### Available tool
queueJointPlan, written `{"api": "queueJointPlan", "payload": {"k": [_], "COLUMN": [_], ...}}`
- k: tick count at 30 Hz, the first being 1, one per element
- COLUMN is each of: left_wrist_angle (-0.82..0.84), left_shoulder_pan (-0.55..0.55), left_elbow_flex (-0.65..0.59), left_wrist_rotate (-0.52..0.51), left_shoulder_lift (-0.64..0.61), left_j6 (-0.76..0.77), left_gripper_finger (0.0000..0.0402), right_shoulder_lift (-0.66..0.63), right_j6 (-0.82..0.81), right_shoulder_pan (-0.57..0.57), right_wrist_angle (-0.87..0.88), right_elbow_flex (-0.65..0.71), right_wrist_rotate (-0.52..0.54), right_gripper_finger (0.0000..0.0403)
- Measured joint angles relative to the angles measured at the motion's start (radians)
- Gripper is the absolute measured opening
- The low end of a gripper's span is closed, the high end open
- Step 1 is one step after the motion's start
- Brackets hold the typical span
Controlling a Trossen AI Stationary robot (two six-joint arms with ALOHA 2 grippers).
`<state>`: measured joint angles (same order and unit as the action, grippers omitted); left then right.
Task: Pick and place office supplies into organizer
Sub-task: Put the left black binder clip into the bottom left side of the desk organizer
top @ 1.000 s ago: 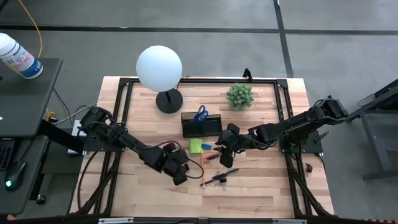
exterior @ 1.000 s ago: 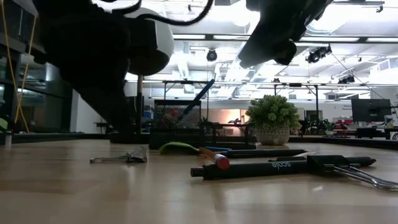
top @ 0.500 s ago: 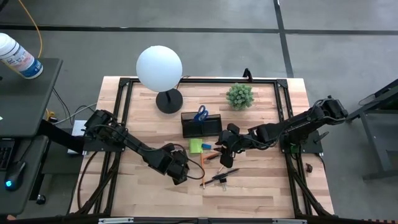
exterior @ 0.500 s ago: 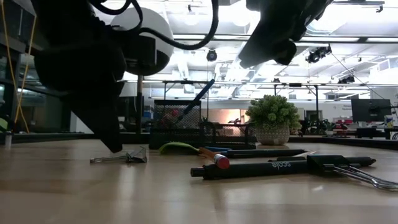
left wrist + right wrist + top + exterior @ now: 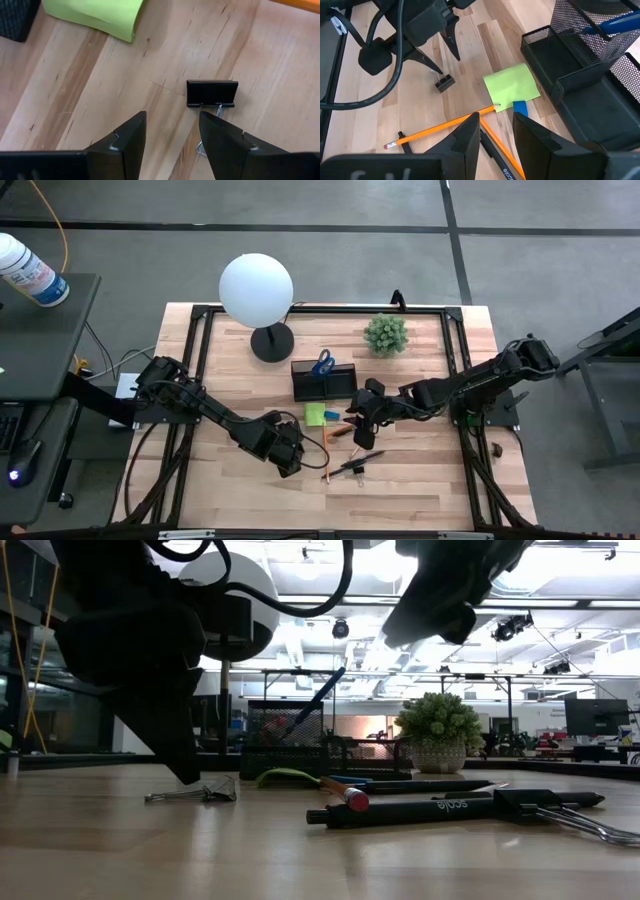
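A small black binder clip (image 5: 212,93) lies flat on the wooden table with its wire handles toward my left gripper (image 5: 172,116). That gripper is open and points steeply down, its fingertips just short of the clip (image 5: 205,792). My right gripper (image 5: 496,117) hangs open above the orange pencils (image 5: 440,131), the lime-green sticky pad (image 5: 512,86) and the small blue block (image 5: 520,107). The dark mesh organizer (image 5: 325,383) stands behind them, with the blue-handled scissors (image 5: 322,362) upright in it. A dark pen (image 5: 420,810) lies near the table's front.
A white globe lamp (image 5: 257,288) on a round black base (image 5: 270,343) stands at the far left, and a small potted plant (image 5: 385,333) at the far right of the organizer. A second clip (image 5: 560,808) lies beside the pen. Bare wood lies along the near edge.
My left gripper has tipped further downward, and its fingertips have sunk toward the binder clip, staying open. The clip and the other supplies have not moved.
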<state>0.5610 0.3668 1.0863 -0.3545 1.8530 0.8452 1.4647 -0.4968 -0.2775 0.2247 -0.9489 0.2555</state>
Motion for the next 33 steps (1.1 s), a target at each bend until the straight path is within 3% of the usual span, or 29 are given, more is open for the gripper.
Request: {"api": "queueJointPlan", "payload": {"k": [33], "left_wrist_angle": [-0.037], "left_shoulder_pan": [-0.001], "left_elbow_flex": [0.000], "left_wrist_rotate": [0.023], "left_shoulder_lift": [0.029], "left_j6": [-0.003], "left_gripper_finger": [0.0170], "right_shoulder_lift": [0.000], "right_j6": [0.008], "right_shoulder_pan": [0.000], "right_wrist_angle": [-0.021], "right_elbow_flex": [0.000], "right_wrist_rotate": [0.007], "right_gripper_finger": [0.0108]}}
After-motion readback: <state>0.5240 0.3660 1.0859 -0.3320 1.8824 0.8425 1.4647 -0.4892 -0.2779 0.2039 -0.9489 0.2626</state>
